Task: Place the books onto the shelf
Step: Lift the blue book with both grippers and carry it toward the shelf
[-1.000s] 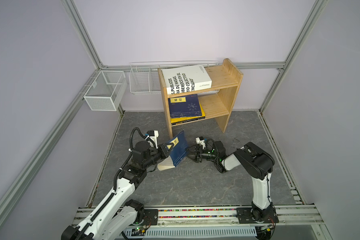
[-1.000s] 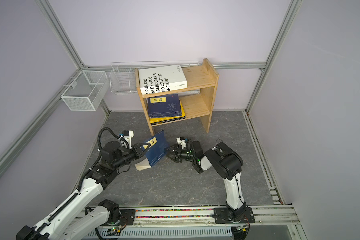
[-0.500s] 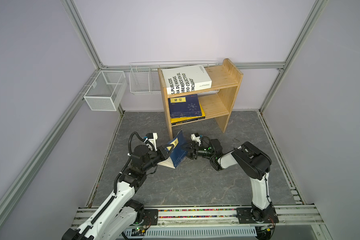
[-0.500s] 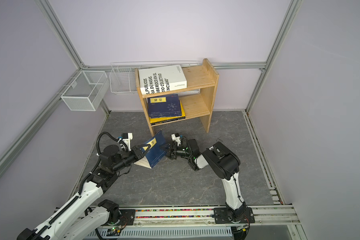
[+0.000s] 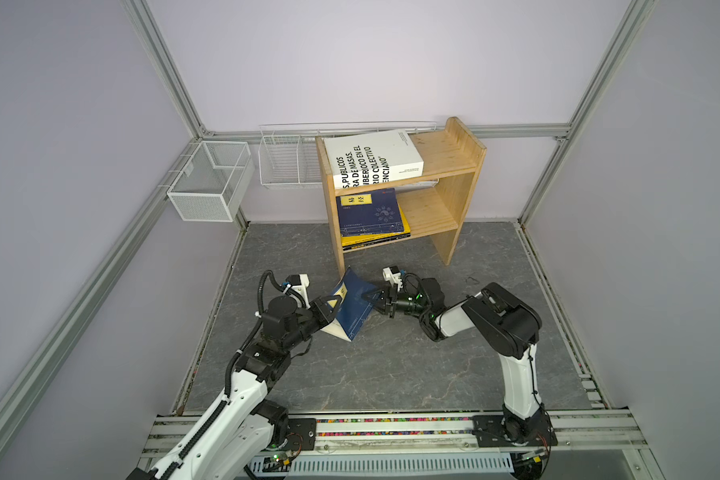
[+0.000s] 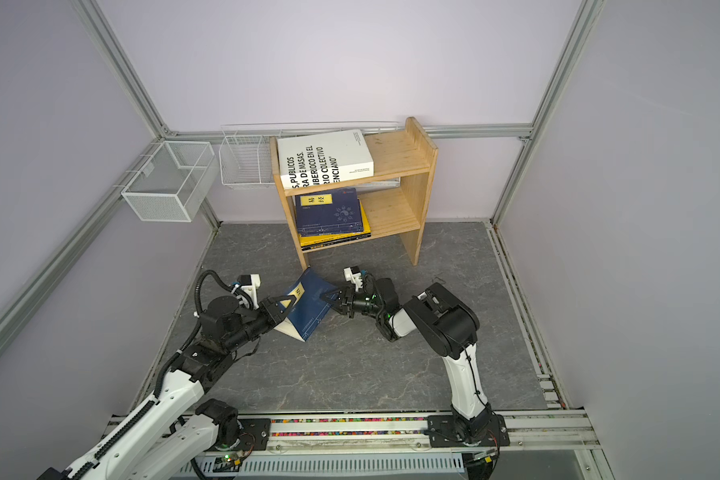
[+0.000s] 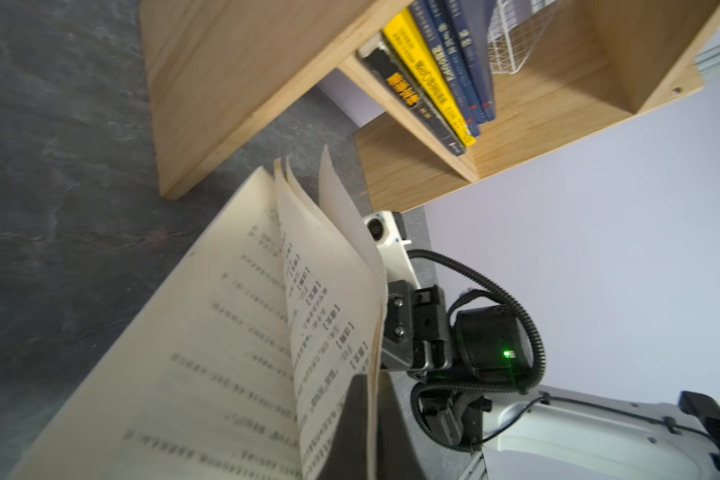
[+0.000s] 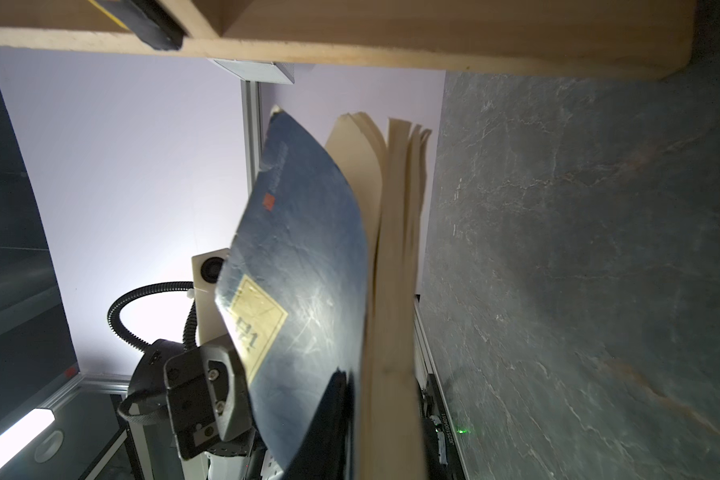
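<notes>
A thin navy book [image 5: 352, 309] [image 6: 308, 309] with a yellow label stands tilted on its lower edge on the floor, in front of the shelf [image 5: 460, 195] [image 6: 416, 195]. My left gripper [image 5: 336, 305] [image 7: 373, 399] is shut on its left edge, a thin leaf pinched between the fingers. My right gripper [image 5: 371, 300] [image 8: 350, 399] is shut on the opposite edge, over the cover [image 8: 304, 257], with pages fanned beside it. On the top tier lies the thick white book [image 5: 375, 160]. The lower tier holds navy books [image 5: 371, 212] stacked on a yellow one [image 5: 406, 226], with a black one [image 7: 412, 95] at the bottom.
Two white wire baskets [image 5: 208, 187] [image 5: 287, 162] hang on the back-left frame beside the shelf. Grey stone-patterned floor [image 5: 391, 365] spreads between the arms and the front rail [image 5: 391, 428]. The shelf's left foot [image 5: 339, 257] stands just behind the held book.
My right gripper reached left to the book's free edge and its jaws closed there. My left gripper kept its hold; the book shifted only slightly.
</notes>
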Tool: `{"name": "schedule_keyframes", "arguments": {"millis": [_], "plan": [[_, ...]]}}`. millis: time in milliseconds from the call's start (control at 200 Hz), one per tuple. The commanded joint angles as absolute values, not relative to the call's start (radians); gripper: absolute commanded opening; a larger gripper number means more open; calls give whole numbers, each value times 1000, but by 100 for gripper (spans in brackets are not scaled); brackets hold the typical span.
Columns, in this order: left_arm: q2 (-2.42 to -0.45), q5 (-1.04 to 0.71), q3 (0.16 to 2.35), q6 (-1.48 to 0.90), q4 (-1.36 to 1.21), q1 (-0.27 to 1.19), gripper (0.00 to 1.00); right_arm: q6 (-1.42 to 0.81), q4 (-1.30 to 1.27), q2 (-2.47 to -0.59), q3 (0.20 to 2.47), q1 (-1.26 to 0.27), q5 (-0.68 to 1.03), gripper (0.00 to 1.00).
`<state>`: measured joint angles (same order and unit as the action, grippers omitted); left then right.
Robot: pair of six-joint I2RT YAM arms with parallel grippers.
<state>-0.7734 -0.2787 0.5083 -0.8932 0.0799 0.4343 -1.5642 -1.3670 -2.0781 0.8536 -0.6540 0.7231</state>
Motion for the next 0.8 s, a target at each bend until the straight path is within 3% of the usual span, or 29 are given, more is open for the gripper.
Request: {"name": "schedule_keyframes", "arguments": {"millis": [0, 140, 240, 390, 600, 800], "plan": [[-759, -207, 550, -865, 233, 434, 17, -1592, -1434, -2035, 835, -640, 700, 15], [-710, -119, 584, -837, 349, 433, 54, -1580, -1430, -1985, 811, -616, 698, 11], [-700, -87, 599, -829, 395, 433, 68, -1551, -1383, -1912, 789, -593, 698, 9], [-693, -99, 615, -815, 398, 432, 76, -1343, -1058, -1706, 782, -587, 695, 9], [-662, -294, 631, -787, 203, 431, 81, -886, -222, -1335, 919, -589, 510, 10], [-696, -501, 659, -854, -53, 431, 86, -797, -48, -1158, 972, -571, 361, 11]]}}
